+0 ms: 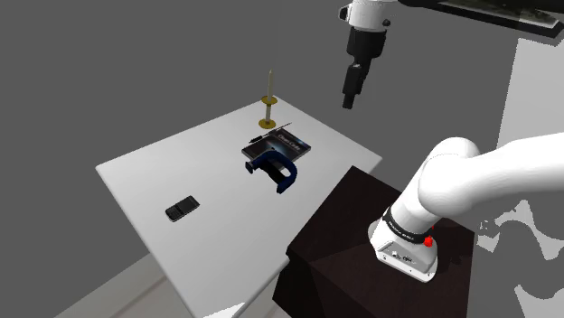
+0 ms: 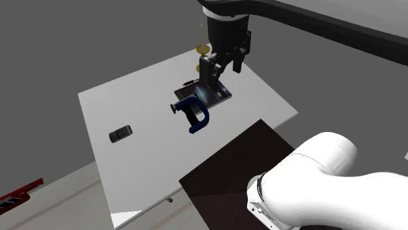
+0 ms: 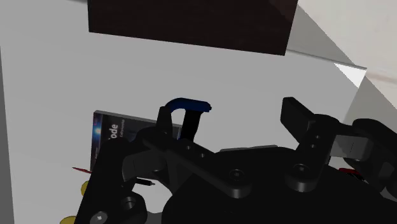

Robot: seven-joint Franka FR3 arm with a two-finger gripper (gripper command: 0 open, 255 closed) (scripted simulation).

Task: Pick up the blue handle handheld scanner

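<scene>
So my pincer (image 1: 351, 90) is hanging high up, more or less over the dark flat box (image 1: 287, 143), fingers spread wide and nothing in them. That's fine by me, since I reckon the job is at the approach stage and I want the gap ready before dropping. The scanner (image 1: 274, 170) is lying on its side on the white table (image 1: 181, 163), butted right against that box on the edge facing my stand (image 1: 343, 235). I honestly can't tell if its head rests partly on the box. Its blue handle loops out away from the box, and in the wrist view the loop sits out ahead between my two fingers, so the line-up looks decent. My guess is the handle is the bit to go for, because the head end is crowded by the box. Other clutter: a brass-looking candlestick (image 1: 267, 104) stands just beyond the box on its far side, near enough that I'd come straight down instead of swinging in. A small black gadget (image 1: 183, 209) lies well apart from the box and shouldn't bother anyone.
</scene>
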